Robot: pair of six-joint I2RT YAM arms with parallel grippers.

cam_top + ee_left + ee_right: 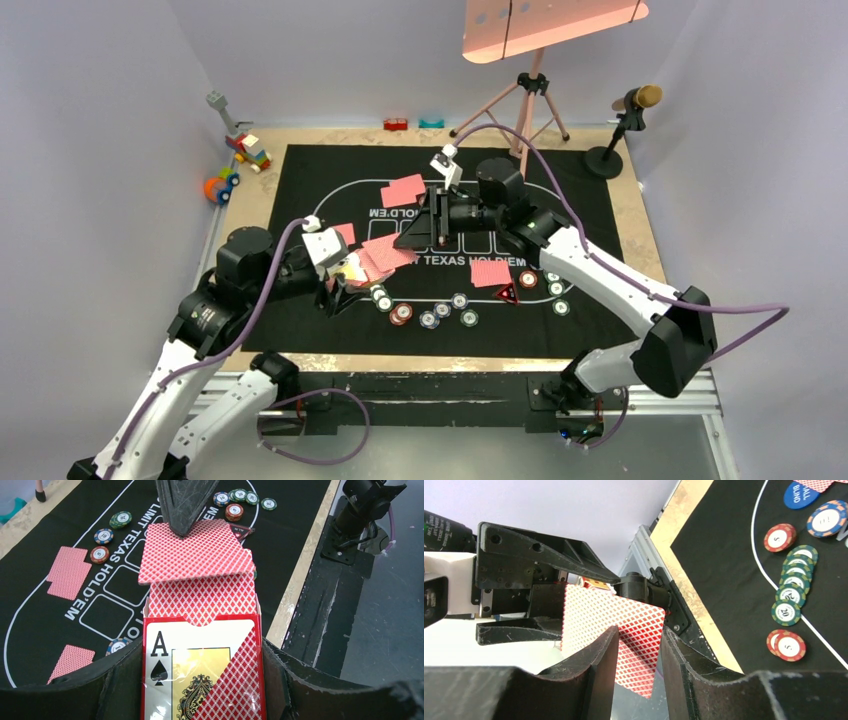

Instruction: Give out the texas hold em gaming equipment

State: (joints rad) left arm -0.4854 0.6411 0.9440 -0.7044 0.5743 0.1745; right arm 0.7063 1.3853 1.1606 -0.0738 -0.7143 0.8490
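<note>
The right claw (182, 526) is closing on the far edge of the top card (195, 555), which sticks most of the way out of the card box (200, 680). The left claw (338, 285) clamps that box by its sides and holds it up over the near left part of the mat (300, 180), close to the chips (430, 318). The card's long axis runs out of the box mouth toward the right claw, slightly skewed. The pull probably has to follow that line, away from the left claw.
</note>
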